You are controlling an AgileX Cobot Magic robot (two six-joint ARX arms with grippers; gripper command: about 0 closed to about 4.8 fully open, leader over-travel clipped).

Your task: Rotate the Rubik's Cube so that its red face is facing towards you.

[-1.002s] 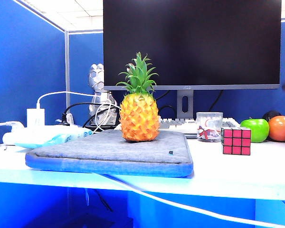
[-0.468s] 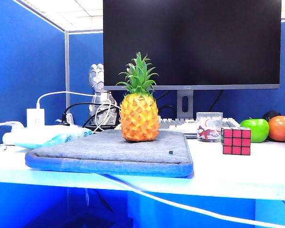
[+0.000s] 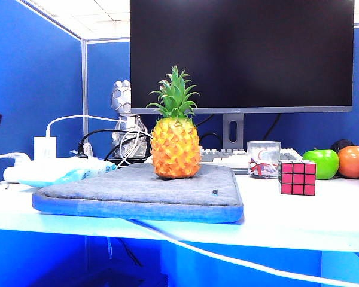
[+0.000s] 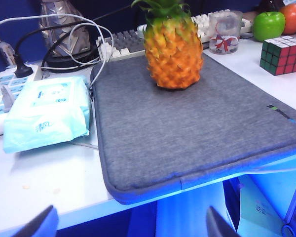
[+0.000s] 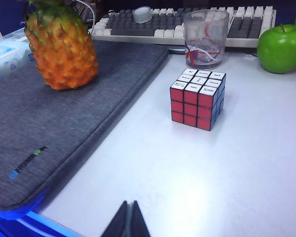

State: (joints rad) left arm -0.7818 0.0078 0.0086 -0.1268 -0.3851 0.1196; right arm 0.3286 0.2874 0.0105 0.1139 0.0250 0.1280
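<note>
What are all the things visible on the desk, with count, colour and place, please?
Rubik's Cube: one, red face toward the exterior camera, white top, on the white desk right of the sleeve.
Pineapple: one, orange with green leaves, standing on the sleeve.
Laptop sleeve: one, grey, mid-desk.
Glass: one, clear with red print, behind the cube.
Green apple: one, far right.
Orange-red fruit: one, right of the apple.
Keyboard: one, grey and white, under the monitor.
Monitor: one, black, at the back.
Wipes pack: one, light blue, left of the sleeve.
Left hand: open, fingertips near the desk's front edge.
Right hand: shut, in front of the cube.
</note>
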